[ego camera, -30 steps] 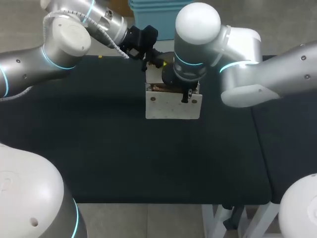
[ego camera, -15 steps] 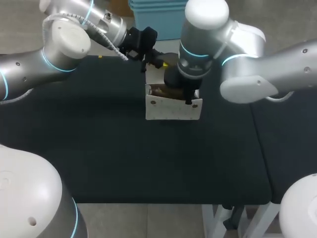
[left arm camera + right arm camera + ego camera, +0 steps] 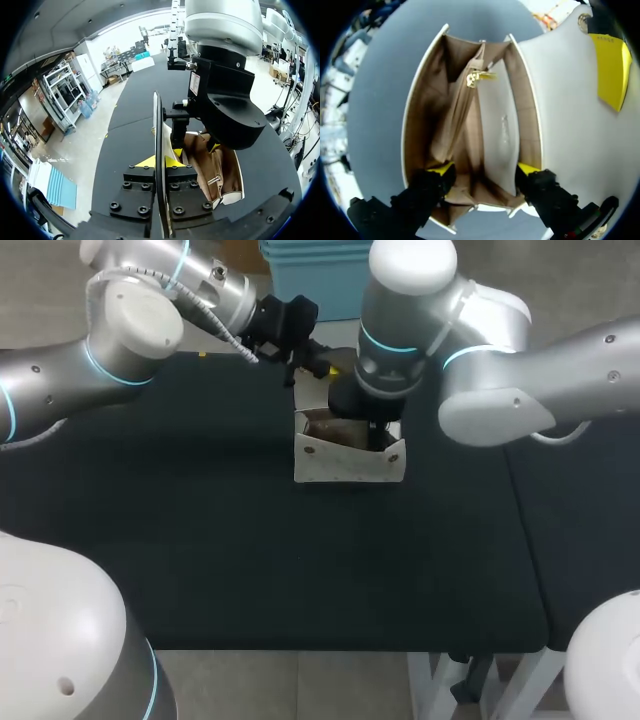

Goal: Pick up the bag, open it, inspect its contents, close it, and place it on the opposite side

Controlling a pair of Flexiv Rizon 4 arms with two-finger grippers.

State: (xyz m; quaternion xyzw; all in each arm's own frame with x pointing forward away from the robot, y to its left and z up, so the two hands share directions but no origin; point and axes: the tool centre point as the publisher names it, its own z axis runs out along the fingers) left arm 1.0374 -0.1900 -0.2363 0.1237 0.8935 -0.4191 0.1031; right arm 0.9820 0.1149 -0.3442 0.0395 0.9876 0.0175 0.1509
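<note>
A white bag (image 3: 345, 462) stands at the back middle of the black table (image 3: 200, 540), its mouth open to a tan lining (image 3: 465, 130). Its white flap (image 3: 157, 130) is held upright behind it, and my left gripper (image 3: 322, 368) (image 3: 162, 161) is shut on the flap's edge. My right gripper (image 3: 368, 430) (image 3: 485, 170) hangs over the bag, open, with its yellow fingertips (image 3: 442, 169) spread inside the mouth near the two side walls. A middle divider with a gold zip pull (image 3: 476, 77) shows inside. The left gripper's yellow tip (image 3: 610, 65) lies against the flap (image 3: 570, 100).
The bag's base rests on the table between both arms. The dark tabletop runs to the front edge (image 3: 300, 645), with a second dark surface (image 3: 590, 540) adjoining at the right. A small yellow mark (image 3: 203, 353) sits near the back edge.
My right gripper went from shut to wide open inside the bag's mouth, and the mouth now gapes wider. The right arm shifted slightly back. The left arm kept still on the flap.
</note>
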